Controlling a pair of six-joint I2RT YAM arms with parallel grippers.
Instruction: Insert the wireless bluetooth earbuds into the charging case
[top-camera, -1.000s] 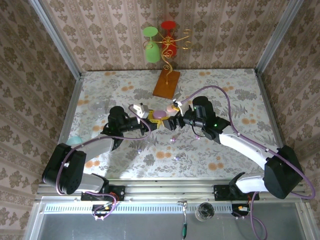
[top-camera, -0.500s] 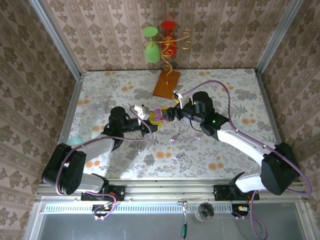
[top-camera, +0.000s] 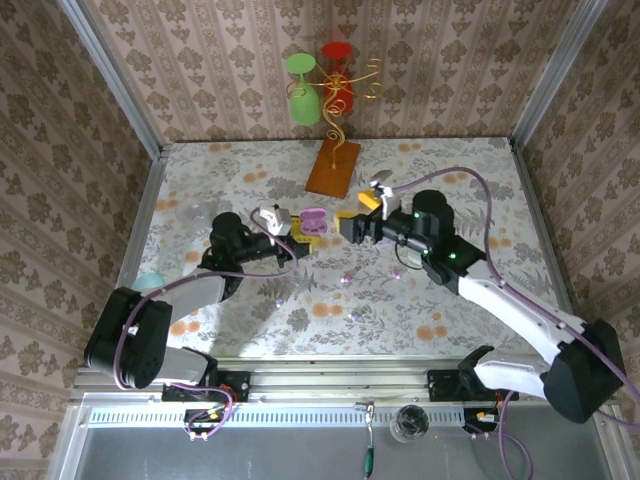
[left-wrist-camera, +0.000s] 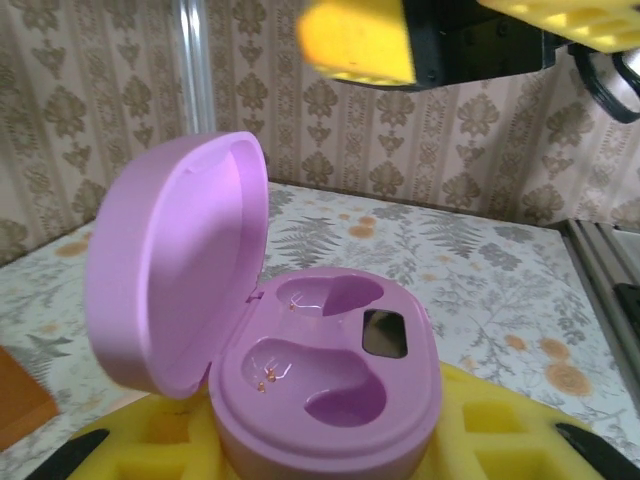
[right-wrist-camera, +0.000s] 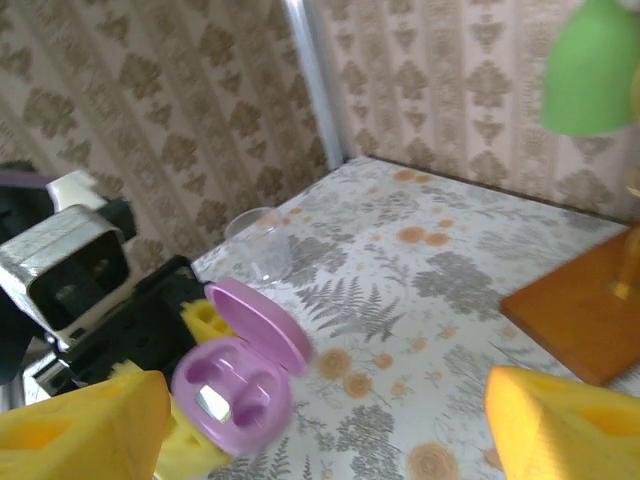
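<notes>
A purple charging case (left-wrist-camera: 330, 370) sits between the yellow pads of my left gripper (left-wrist-camera: 330, 455), which is shut on its base. The lid (left-wrist-camera: 175, 260) stands open to the left and both sockets are empty. From above, the case (top-camera: 313, 220) is held over the table's middle by the left gripper (top-camera: 300, 235). My right gripper (top-camera: 358, 210) hovers just right of it, open and empty. From the right wrist, the case (right-wrist-camera: 235, 390) lies ahead, beyond the wide-apart yellow fingers (right-wrist-camera: 80, 425). Tiny earbuds (top-camera: 347, 279) lie scattered on the tablecloth nearer the arms.
A wooden-based stand (top-camera: 333, 165) with green and red glasses rises at the back centre. A clear cup (top-camera: 195, 212) sits at the left. A teal case (top-camera: 150, 282) lies by the left arm. Two more small buds (top-camera: 397, 272) (top-camera: 353, 316) rest on the cloth.
The right gripper has drawn back to the right, away from the case. The lid now stands open. The left gripper has kept its hold, staying almost still.
</notes>
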